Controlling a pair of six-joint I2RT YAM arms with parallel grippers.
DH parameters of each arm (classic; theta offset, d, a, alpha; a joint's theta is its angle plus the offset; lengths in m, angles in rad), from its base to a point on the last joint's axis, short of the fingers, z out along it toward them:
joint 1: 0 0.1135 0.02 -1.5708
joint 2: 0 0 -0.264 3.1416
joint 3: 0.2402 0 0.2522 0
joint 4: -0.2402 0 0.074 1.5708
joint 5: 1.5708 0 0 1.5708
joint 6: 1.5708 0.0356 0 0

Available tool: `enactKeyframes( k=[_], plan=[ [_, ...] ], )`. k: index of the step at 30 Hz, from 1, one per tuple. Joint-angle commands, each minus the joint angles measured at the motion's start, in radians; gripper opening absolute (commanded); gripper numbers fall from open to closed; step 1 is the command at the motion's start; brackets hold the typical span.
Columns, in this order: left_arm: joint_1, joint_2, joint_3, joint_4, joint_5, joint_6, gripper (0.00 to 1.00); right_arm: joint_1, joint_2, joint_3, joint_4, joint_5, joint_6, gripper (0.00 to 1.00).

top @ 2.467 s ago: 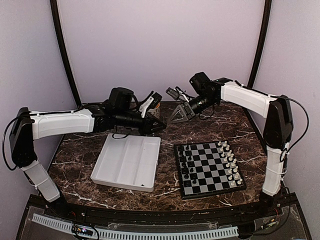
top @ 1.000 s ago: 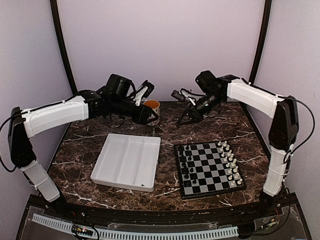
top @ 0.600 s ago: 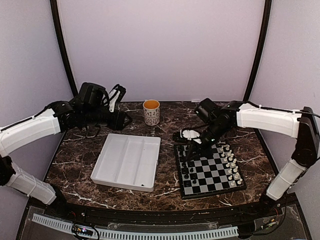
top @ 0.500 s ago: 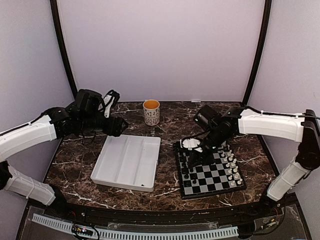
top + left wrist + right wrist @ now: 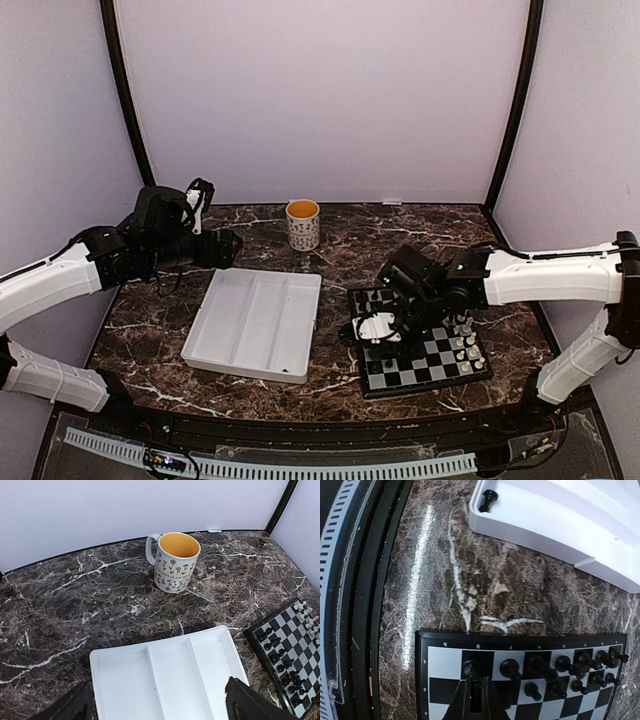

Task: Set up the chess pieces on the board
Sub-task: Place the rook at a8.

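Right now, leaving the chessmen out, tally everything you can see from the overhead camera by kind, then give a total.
Mug: 1
White tray: 1
Chessboard: 1
Robot arms: 2
Total: 5

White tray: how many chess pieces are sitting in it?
1. A black piece lies in the white tray's near corner, on the board's side. No others show, though a white piece on white plastic could go unseen.
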Motion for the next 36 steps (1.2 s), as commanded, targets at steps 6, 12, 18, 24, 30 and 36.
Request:
enactKeyframes(
  k=[6, 12, 18, 24, 30, 36],
  plan=[
    [0.001, 0.019, 0.04, 0.016, 0.132, 0.03, 0.87, 0.128, 0.071, -0.047, 0.094, 0.117, 0.025, 0.06],
    [0.002, 0.001, 0.039, 0.022, 0.157, 0.016, 0.85, 0.137, 0.065, -0.082, 0.098, 0.155, 0.018, 0.06],
    [0.001, -0.012, 0.033, 0.006, 0.166, 0.006, 0.84, 0.137, 0.071, -0.086, 0.091, 0.151, 0.01, 0.07],
    [0.001, -0.024, 0.014, -0.002, 0.161, -0.006, 0.82, 0.137, 0.071, -0.091, 0.088, 0.129, 0.008, 0.08],
    [0.001, -0.028, 0.005, 0.002, 0.164, -0.01, 0.82, 0.14, 0.076, -0.098, 0.073, 0.112, -0.003, 0.08],
    [0.001, -0.008, 0.004, 0.006, 0.176, -0.006, 0.82, 0.142, 0.103, -0.09, 0.07, 0.104, -0.001, 0.08]
  ],
)
